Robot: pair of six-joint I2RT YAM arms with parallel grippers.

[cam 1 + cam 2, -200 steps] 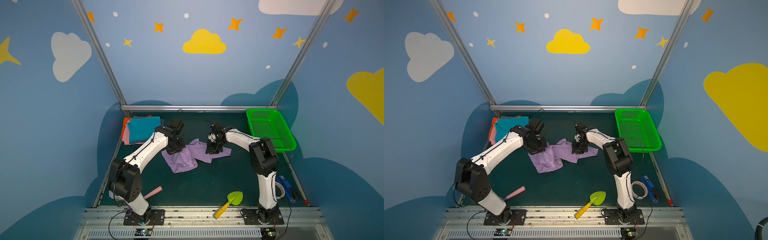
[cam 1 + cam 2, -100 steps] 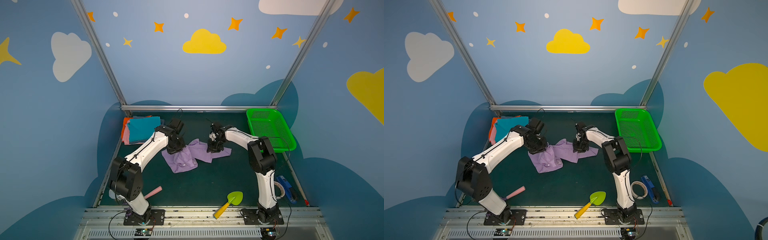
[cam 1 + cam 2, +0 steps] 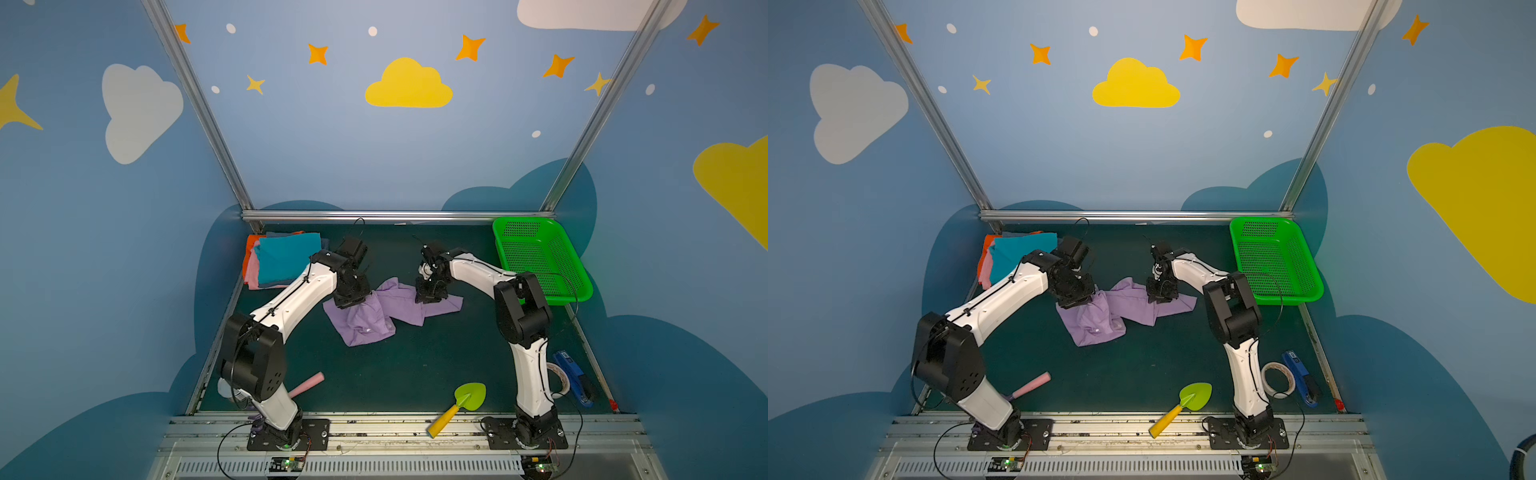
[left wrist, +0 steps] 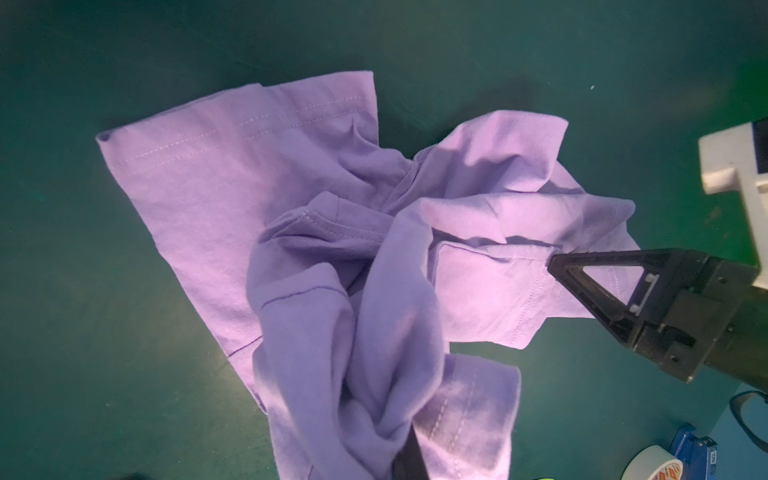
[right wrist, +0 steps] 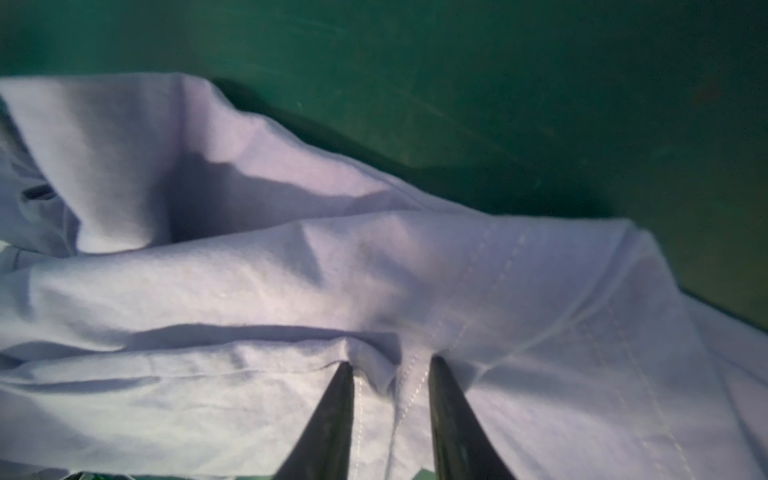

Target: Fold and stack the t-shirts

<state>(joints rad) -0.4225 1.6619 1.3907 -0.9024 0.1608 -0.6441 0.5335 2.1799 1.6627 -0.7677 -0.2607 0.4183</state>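
A crumpled lavender cotton t-shirt [image 3: 376,316] [image 4: 266,199] lies mid-table on the dark green mat [image 3: 415,365], between the two arms. The left gripper [image 3: 352,301] is closed, with a bunch of the shirt's cloth gathered up into it. The right gripper [image 3: 431,296] [image 5: 388,365] presses its tips on the shirt's stitched hem at the opposite end. Its jaws stand narrowly apart, astride a small pucker of cloth.

One stack of folded t-shirts [image 3: 286,257] sits in the far left corner, teal on top with orange and pink edges showing. The left arm's wrist overlaps its near corner in both top views, and I cannot count the layers.

One green perforated plastic basket [image 3: 540,257] stands at the far right, well apart from the shirt. Along the near edge lie:
- one pink rod [image 3: 308,383];
- one toy trowel [image 3: 463,403] with a green blade and yellow handle;
- one white tape roll [image 3: 1277,380], partly hidden by the right arm in a top view;
- one blue hand tool [image 3: 1302,378], just beside the tape roll.
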